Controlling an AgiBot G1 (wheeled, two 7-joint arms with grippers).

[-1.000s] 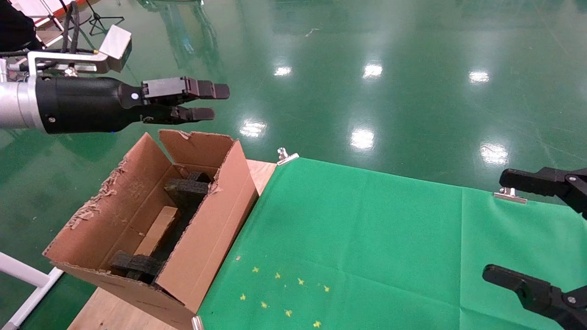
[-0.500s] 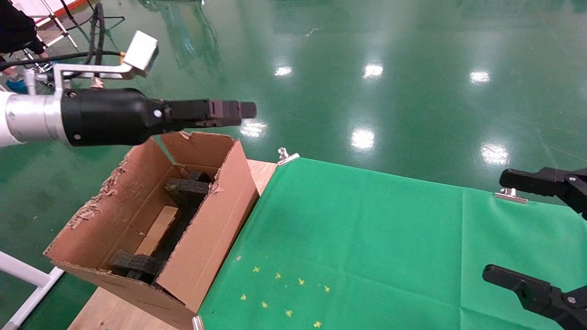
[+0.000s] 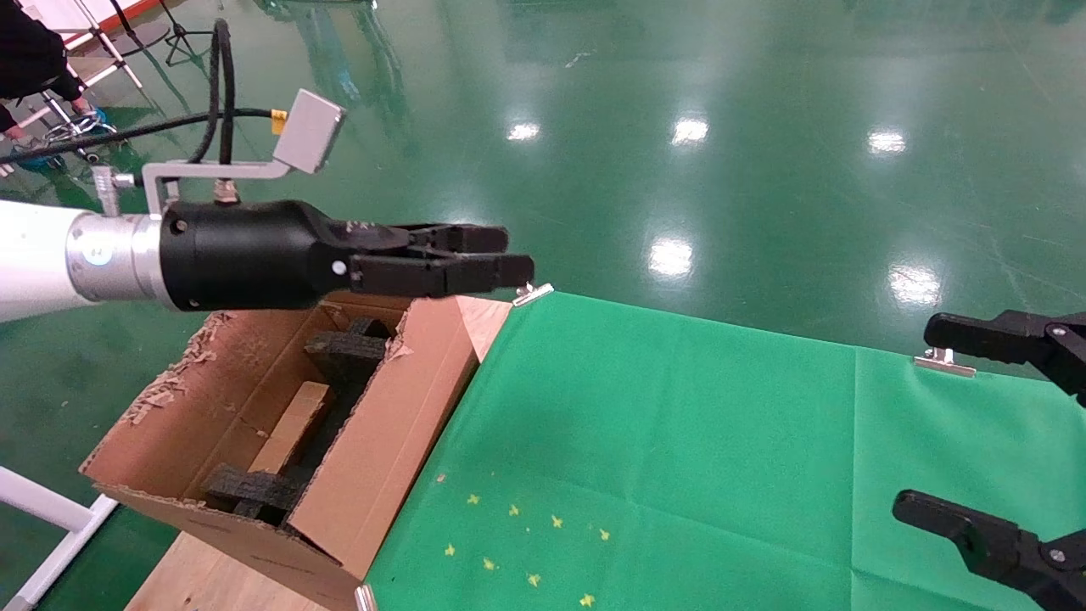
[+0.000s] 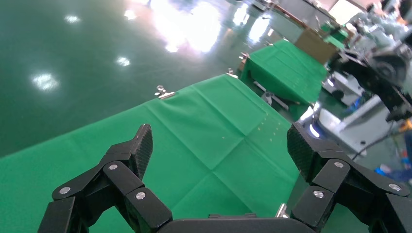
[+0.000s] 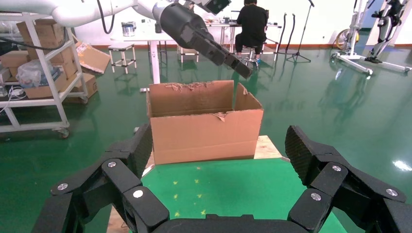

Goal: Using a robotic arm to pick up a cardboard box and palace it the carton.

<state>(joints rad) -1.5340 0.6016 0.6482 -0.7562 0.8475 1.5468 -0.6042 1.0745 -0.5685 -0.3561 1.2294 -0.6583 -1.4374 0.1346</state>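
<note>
The carton [image 3: 373, 458] stands open at the table's left end, with ragged flaps and black foam blocks [image 3: 344, 352] inside. The small cardboard box [image 3: 288, 433] lies inside it between the foam blocks. My left gripper [image 3: 517, 256], on the white robotic arm [image 3: 34, 259], hovers over the carton's far right corner, pointing right, open and empty. The left wrist view shows its jaws wide apart [image 4: 218, 138] over green cloth. My right gripper [image 3: 916, 420] is open and empty at the right edge. The right wrist view [image 5: 218, 141] faces the carton [image 5: 204, 131] and left arm [image 5: 194, 31].
A green cloth [image 3: 679, 450] covers the wooden table [image 3: 204, 581], held by metal clips [image 3: 530, 291]. Small yellow marks [image 3: 526, 535] lie near the front. A white frame [image 3: 51, 518] stands beside the carton. Shiny green floor lies beyond the table.
My left gripper has moved right at about the same height, from beyond the carton's far end to over its far right corner, and has turned about its axis. The right gripper has not moved.
</note>
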